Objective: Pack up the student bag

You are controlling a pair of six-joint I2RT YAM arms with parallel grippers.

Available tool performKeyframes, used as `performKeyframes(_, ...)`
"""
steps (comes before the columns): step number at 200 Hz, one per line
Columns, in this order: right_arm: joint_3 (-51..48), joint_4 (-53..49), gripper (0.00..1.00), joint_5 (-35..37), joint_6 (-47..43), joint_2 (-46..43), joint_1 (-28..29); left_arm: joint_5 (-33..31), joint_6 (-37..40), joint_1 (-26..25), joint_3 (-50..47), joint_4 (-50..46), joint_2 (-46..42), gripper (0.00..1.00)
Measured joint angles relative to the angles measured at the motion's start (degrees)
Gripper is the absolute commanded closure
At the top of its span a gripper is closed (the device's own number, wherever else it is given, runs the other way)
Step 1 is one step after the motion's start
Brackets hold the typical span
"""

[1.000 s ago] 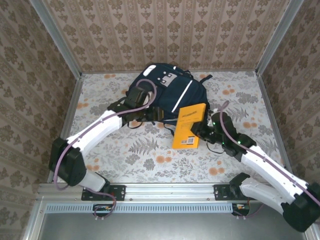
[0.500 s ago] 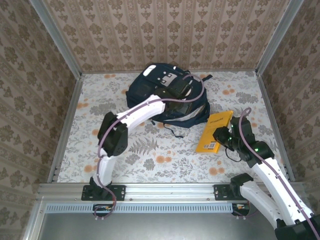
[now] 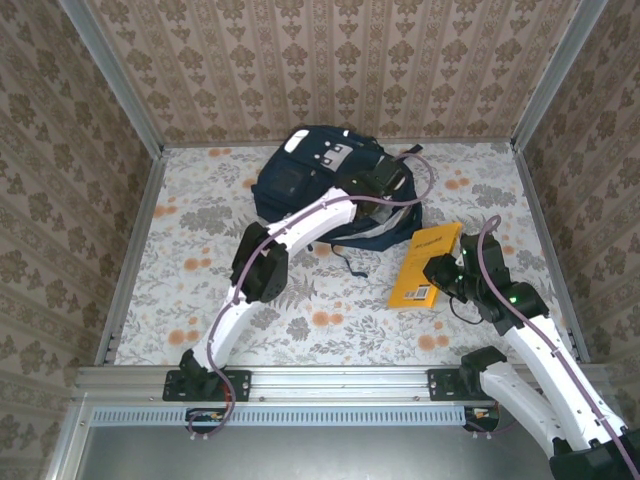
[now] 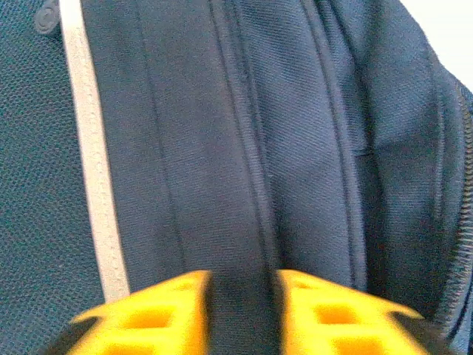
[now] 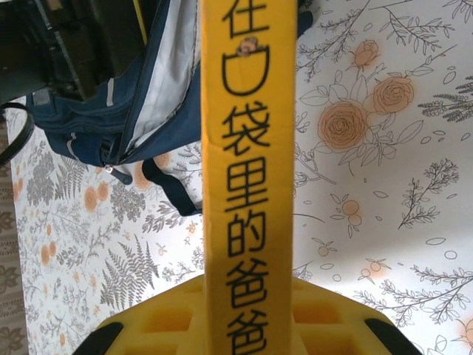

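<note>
The left claw [image 4: 242,290] is closing on a raised fold of navy cloth on the student bag [image 4: 185,148]. Its yellow fingers [image 4: 159,314] are drawn close, with a gap still open between them. Left of that claw a white stripe [image 4: 92,185] runs up the fabric; far to its right a zip [image 4: 464,222] follows the edge. Seen from above, this claw [image 3: 383,188] sits on the bag's right flank.

The right claw [image 5: 247,296] is clamped on a yellow book [image 5: 247,148], spine toward the camera, with black characters running away from the fingers. Beyond and to the left of this claw the bag lies on the flowered table [image 5: 369,222], gaping, with pale lining [image 5: 170,81] showing. From above, the book and its claw stand just off the bag's right side, not touching it.
</note>
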Motion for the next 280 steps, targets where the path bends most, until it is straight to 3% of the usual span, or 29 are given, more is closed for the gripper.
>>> performKeyframes(61,0.5,5.2,1.0,-2.2,0.0,3.9,-0.1,-10.3,0.5,-0.8,-3.0,-0.9,-2.3,1.0)
performKeyframes(128,5.6,13.6,1.0,-6.4,-1.5,10.8,-4.1,-10.0,-1.3,2.2,-4.2,-2.1,-18.8,1.0)
performKeyframes(150,6.1,15.2,1.0,-7.6,-2.0,11.5,-5.7,-5.7,-1.1,3.1,-2.3,-1.8,-20.5,0.62)
performKeyframes(174,6.1,15.2,1.0,-8.7,-2.6,11.5,-6.9,-1.2,-1.4,3.6,-0.3,-1.7,-17.6,0.44)
performKeyframes(226,6.1,13.1,1.0,-10.0,-3.0,8.2,-9.4,5.6,-1.6,3.5,4.1,-1.9,-4.1,0.37)
performKeyframes(280,5.7,10.6,0.99,-11.6,-3.0,4.5,-12.3,6.2,-1.3,2.9,5.9,-2.6,1.9,0.36)
